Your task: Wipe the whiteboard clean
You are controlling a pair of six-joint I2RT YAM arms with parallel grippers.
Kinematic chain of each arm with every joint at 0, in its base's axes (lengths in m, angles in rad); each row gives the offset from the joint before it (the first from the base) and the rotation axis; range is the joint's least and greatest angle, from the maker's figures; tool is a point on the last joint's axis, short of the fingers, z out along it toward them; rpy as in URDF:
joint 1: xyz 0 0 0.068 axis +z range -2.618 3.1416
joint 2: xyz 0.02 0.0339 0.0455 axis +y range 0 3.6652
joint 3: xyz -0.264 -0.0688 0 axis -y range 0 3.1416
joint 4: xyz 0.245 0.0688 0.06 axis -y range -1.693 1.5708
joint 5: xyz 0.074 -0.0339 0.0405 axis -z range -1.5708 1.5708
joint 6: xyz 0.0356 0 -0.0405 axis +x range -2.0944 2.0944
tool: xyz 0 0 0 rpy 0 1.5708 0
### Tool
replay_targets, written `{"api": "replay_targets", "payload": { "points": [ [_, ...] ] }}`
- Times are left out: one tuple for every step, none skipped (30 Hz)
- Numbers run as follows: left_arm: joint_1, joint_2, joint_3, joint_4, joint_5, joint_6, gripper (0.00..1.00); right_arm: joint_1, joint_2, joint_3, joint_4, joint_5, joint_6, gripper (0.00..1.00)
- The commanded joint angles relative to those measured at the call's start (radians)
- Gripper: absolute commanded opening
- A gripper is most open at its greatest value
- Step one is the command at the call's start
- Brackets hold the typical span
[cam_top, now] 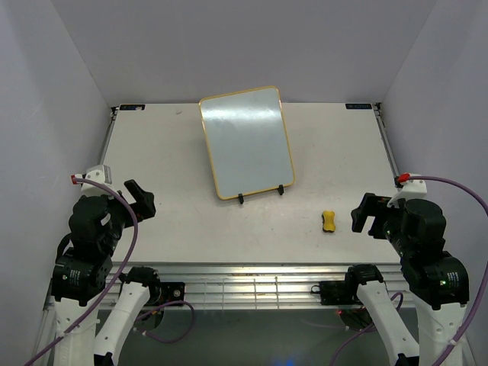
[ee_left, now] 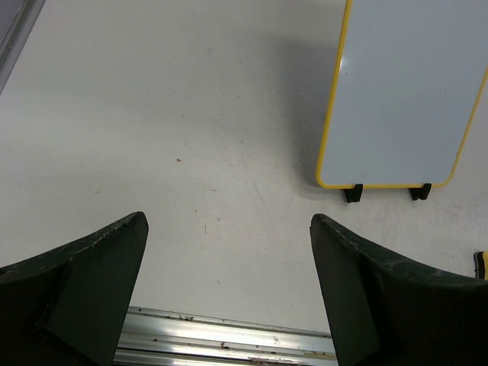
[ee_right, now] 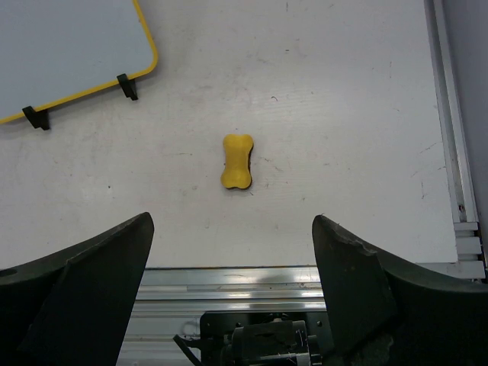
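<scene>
The whiteboard [cam_top: 247, 141] stands tilted on two small black feet at the middle back of the table; its white face shows no drawing. It also shows in the left wrist view [ee_left: 408, 91] and the right wrist view [ee_right: 65, 46]. A small yellow bone-shaped eraser [cam_top: 329, 221] lies flat on the table right of the board, also in the right wrist view [ee_right: 237, 161]. My left gripper [cam_top: 140, 200] is open and empty near the front left. My right gripper [cam_top: 366, 214] is open and empty, just right of the eraser.
The white table [cam_top: 168, 168] has a metal rail [cam_top: 252, 278] along its front edge and another rail [ee_right: 450, 114] along its right side. Grey walls close in the back and both sides.
</scene>
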Motion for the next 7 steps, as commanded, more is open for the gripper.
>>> {"api": "replay_targets", "payload": {
  "points": [
    [-0.004,0.0,0.005,0.003,0.006,-0.003,0.98,0.005,0.002,0.012,0.022,0.019,0.01,0.9],
    [-0.004,0.0,0.004,0.003,0.006,-0.005,0.98,0.005,0.002,0.012,0.02,0.019,0.012,0.9],
    [-0.004,0.0,0.005,0.002,0.006,-0.003,0.98,0.005,0.002,0.015,0.02,0.018,0.01,0.9],
    [-0.004,0.0,0.005,0.003,0.006,-0.003,0.98,0.005,0.002,0.015,0.02,0.015,0.01,0.9],
    [-0.005,-0.002,0.002,0.003,0.006,-0.003,0.98,0.005,0.003,0.015,0.019,0.015,0.01,0.9],
    [-0.005,-0.002,0.004,0.003,0.005,-0.005,0.98,0.005,0.003,0.015,0.019,0.015,0.01,0.9],
    [-0.004,0.0,0.004,0.005,0.005,-0.005,0.98,0.005,0.003,0.015,0.019,0.013,0.009,0.9]
  ]
}}
